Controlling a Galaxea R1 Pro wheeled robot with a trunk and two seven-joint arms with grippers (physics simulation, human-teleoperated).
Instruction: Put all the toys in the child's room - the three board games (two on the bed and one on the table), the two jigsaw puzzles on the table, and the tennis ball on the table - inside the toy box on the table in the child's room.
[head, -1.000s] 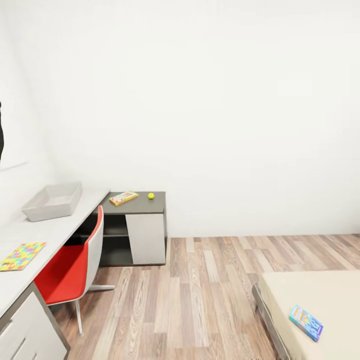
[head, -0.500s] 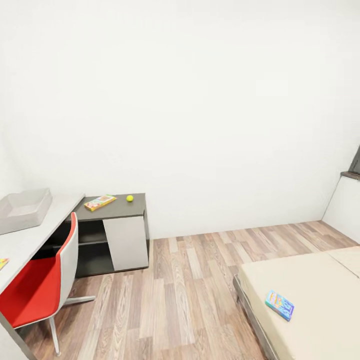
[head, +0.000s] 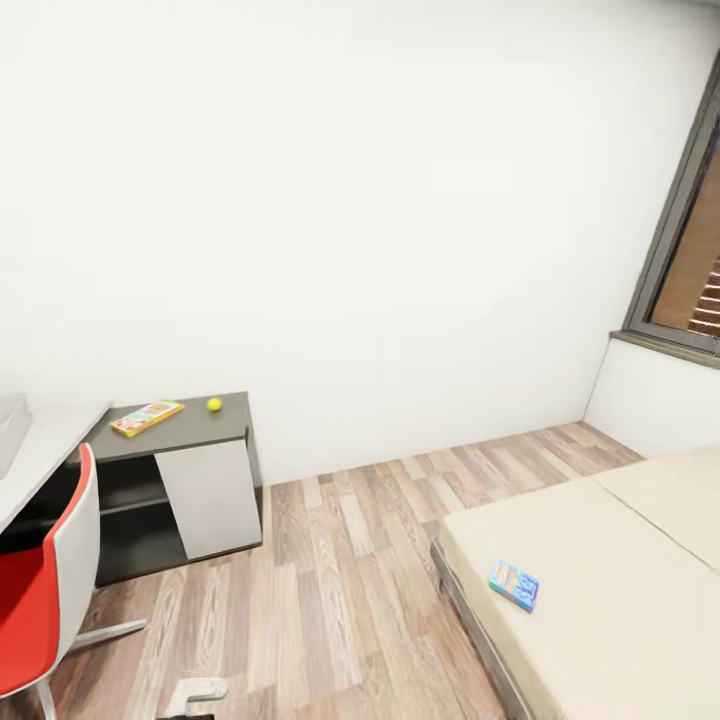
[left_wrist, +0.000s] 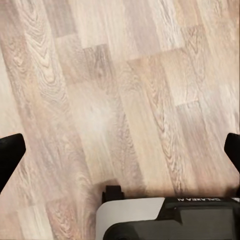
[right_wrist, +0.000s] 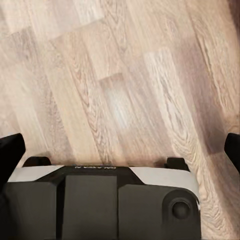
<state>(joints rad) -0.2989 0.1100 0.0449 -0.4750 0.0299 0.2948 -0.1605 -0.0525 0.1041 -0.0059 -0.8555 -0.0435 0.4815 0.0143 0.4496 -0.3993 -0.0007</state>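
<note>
Both grippers hang over bare wood floor (left_wrist: 125, 90), the left gripper (left_wrist: 120, 152) spread wide with nothing between its dark fingertips (left_wrist: 10, 150), and the right gripper (right_wrist: 120, 147) just the same, empty. Out across the room, one board game (head: 514, 585) lies flat on the cream bed (head: 620, 600) near its edge. Another board game (head: 147, 416) sits on the dark side unit (head: 190, 470), the tennis ball (head: 214, 404) just beside it. The table (head: 45, 450) edge and a red chair (head: 40, 600) sit off to the left.

A board game (head: 514, 585) lies flat on the bed (head: 620, 590).
</note>
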